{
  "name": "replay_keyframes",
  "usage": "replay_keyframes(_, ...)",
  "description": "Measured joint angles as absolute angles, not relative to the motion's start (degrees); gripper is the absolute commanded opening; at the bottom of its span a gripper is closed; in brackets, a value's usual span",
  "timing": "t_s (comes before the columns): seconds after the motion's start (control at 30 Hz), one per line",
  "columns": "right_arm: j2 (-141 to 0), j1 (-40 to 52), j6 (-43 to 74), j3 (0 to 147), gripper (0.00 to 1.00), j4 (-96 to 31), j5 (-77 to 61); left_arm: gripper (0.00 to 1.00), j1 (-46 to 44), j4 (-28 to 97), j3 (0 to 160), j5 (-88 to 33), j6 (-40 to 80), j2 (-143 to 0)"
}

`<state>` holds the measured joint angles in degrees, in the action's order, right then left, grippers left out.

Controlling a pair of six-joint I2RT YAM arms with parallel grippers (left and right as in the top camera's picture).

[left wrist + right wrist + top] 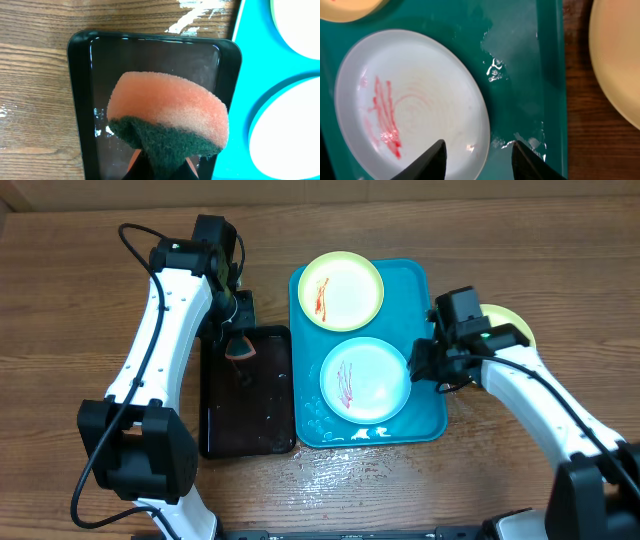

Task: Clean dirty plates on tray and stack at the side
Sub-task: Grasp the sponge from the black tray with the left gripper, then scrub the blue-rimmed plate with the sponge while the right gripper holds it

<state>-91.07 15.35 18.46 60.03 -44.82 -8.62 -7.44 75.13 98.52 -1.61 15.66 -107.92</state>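
A whitish round plate [415,100], streaked with red sauce on its left half, is lying on a wet turquoise tray [520,75]. The right gripper [479,161] is hovering at the bottom, its two dark fingers [431,162] spread apart on either side of the plate's right rim. A yellow plate [347,7] is peeking in on the tray at upper left. A second yellow plate [620,65] is resting on the wooden table [575,125] just beyond the tray's right edge.
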Motion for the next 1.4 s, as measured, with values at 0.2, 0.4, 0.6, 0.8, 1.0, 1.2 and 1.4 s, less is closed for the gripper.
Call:
replay_keyframes(0.2,-95.9,17.8,17.3,57.6,0.35,-41.6,-8.8,0.04,-8.9,73.8,98.6,-2.9,15.2,-107.9)
replay_keyframes(0.4,-99.8,19.6,16.6,56.4,0.21,-38.9,-8.8,0.04,-15.8,66.3,98.7,-6.3,15.5,-107.9)
replay_keyframes(0.6,-100.6,19.5,17.9,56.1,0.05,-38.0,-8.9,0.04,-24.6,60.5,98.9,-7.9,17.7,-109.5)
replay_keyframes(0.8,-100.6,19.5,19.6,56.1,0.04,-37.3,-9.2,0.04,-29.2,60.6,99.1,-10.3,19.6,-118.0)
replay_keyframes(1.0,-100.6,19.5,21.6,56.1,0.04,-37.5,-9.1,0.04,-29.6,62.8,99.1,-13.6,21.3,-125.9)
replay_keyframes(1.2,-100.6,19.5,22.7,56.1,0.04,-37.5,-9.0,0.04,-29.6,64.7,99.1,-7.2,22.2,-126.8)
replay_keyframes(1.4,-100.6,19.6,23.3,56.1,0.04,-37.5,-9.1,0.04,-30.5,63.1,99.1,-4.1,22.0,-126.8)
